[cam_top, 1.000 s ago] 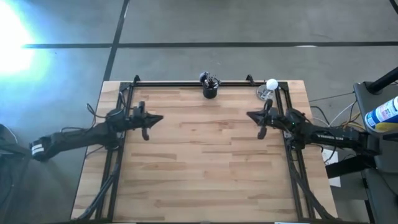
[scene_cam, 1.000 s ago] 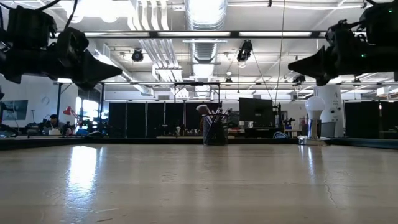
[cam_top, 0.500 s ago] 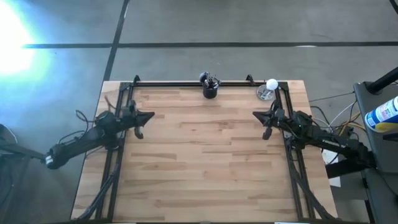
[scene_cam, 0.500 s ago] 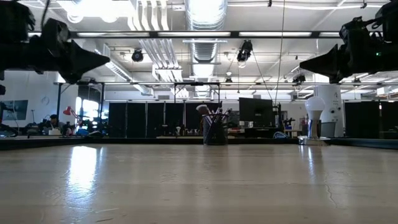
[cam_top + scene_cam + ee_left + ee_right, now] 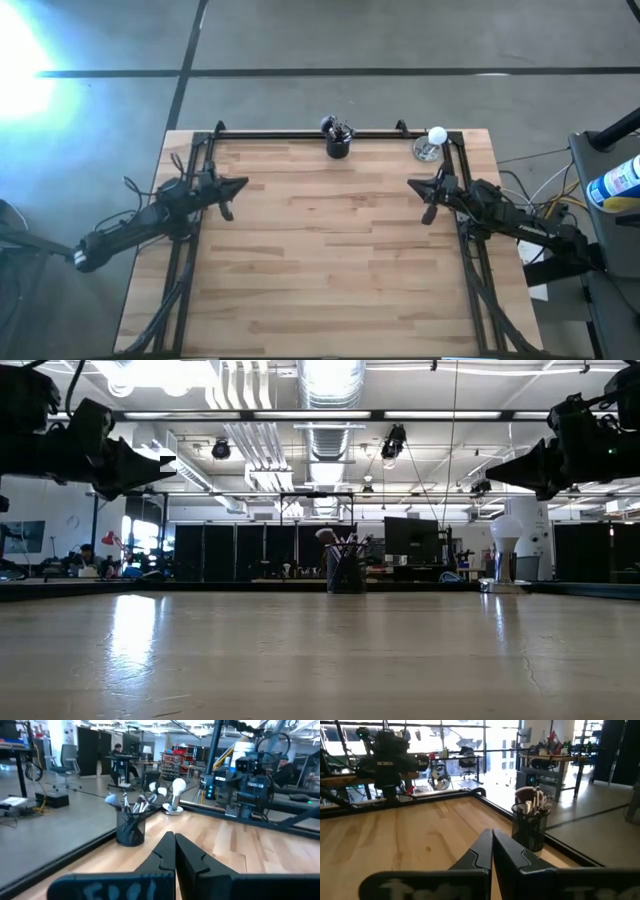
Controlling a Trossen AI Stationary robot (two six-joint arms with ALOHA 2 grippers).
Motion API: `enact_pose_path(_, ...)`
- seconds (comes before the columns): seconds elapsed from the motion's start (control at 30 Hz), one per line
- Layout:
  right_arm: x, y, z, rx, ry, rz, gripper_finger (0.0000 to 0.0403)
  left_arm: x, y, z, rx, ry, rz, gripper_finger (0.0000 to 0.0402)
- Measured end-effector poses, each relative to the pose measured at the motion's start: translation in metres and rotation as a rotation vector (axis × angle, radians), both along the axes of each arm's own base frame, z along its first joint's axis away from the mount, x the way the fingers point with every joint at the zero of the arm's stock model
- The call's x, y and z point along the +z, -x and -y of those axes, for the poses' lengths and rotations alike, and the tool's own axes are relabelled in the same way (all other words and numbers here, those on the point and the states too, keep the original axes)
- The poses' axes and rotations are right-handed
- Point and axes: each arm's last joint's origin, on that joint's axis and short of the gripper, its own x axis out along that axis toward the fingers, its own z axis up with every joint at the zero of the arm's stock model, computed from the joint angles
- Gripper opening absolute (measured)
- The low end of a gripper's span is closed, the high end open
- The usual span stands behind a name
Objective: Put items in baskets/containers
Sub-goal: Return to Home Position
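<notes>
The black cylindrical cup point(image 5: 338, 146) stands at the middle of the table's far edge, also in the low view point(image 5: 346, 572), the left wrist view point(image 5: 130, 828) and the right wrist view point(image 5: 529, 831). The makeup brushes point(image 5: 131, 803) stand in it, heads up, the fluffy one point(image 5: 524, 793) among them. No brush lies on the table. My left gripper point(image 5: 243, 184) hovers shut above the table's left side, pointing right. My right gripper point(image 5: 411, 185) hovers shut above the right side, pointing left. In the wrist views the fingers meet point(image 5: 174, 840) point(image 5: 492, 836).
A small shiny lamp stand with a white light bulb sits at the far right corner, also seen in the left wrist view point(image 5: 176, 797). A black frame rail point(image 5: 300, 133) runs along the far edge. The wooden tabletop point(image 5: 330, 260) lies bare between the arms.
Both arms have drawn back outward: my left gripper toward the table's left edge, my right gripper toward the right edge. In the low view both have stayed at about the same height. The fingers stay shut. The cup and brushes have not moved.
</notes>
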Motion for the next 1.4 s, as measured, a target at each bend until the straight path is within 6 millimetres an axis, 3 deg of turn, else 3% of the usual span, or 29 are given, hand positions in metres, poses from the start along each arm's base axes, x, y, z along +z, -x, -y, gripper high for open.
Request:
enact_pose_path(0.2, -0.0021, -0.0016, 0.0005, 0.001, -0.013, -0.023, 0.0008, -0.0011, -0.0008, -0.0001, -0.004, 0.081, 0.021, 0.0)
enact_pose_path(1.4, -0.0034, -0.0026, 0.0008, 0.003, -0.019, -0.038, 0.0009, -0.0008, -0.0008, -0.0002, -0.003, 0.083, 0.027, 0.0)
